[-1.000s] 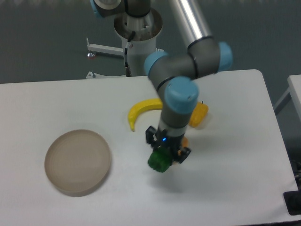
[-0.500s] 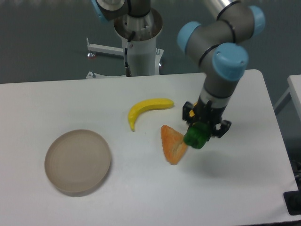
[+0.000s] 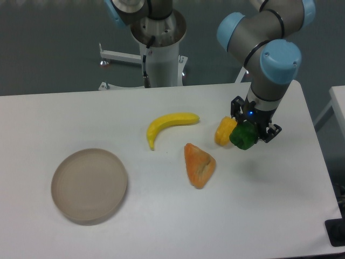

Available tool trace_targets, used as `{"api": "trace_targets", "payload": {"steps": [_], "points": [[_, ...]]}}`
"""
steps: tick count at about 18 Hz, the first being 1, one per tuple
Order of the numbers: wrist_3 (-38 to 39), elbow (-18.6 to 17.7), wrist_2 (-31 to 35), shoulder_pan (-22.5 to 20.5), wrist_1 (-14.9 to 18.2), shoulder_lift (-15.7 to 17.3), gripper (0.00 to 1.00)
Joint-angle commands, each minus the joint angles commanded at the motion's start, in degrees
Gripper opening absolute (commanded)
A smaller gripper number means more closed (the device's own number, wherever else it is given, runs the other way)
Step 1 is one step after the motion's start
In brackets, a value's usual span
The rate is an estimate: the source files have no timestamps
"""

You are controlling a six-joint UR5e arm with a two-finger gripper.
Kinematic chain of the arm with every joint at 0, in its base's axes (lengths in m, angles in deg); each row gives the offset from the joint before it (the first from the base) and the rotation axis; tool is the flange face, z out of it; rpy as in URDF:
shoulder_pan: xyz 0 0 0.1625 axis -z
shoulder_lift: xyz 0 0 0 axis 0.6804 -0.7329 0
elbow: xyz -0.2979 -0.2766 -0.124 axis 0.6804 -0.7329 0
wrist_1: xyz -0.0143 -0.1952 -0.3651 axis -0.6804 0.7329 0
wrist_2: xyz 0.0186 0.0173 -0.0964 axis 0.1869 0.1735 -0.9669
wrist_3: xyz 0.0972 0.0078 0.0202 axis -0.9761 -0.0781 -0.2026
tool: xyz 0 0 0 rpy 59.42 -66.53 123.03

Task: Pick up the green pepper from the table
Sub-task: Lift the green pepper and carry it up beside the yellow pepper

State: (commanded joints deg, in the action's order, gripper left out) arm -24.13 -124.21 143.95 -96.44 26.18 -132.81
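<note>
The green pepper (image 3: 243,136) is small, glossy and dark green. My gripper (image 3: 246,135) is shut on it and holds it above the white table (image 3: 161,221), right of the middle. The pepper hangs just right of the yellow-orange pepper (image 3: 224,131), which lies on the table. The fingertips are mostly hidden by the pepper and the wrist.
A yellow banana (image 3: 168,124) lies near the table's middle. An orange wedge-shaped toy (image 3: 199,164) lies below it. A round beige plate (image 3: 89,185) sits at the left front. The robot's base (image 3: 159,48) stands behind the table's far edge.
The gripper has carried the green pepper from the middle front of the table to the right and farther back, uncovering the orange wedge and then the yellow-orange pepper.
</note>
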Motion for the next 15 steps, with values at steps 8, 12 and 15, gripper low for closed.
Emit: {"api": "trace_targets", "payload": {"steps": [8, 12, 15], "points": [[-1.69, 0.09, -0.96, 0.09, -0.35, -0.44, 0.09], [-1.16, 0.09, -1.23, 0.26, -1.22, -0.70, 0.09], [-0.98, 0.09, -1.23, 0.44, -1.23, -0.97, 0.09]]}}
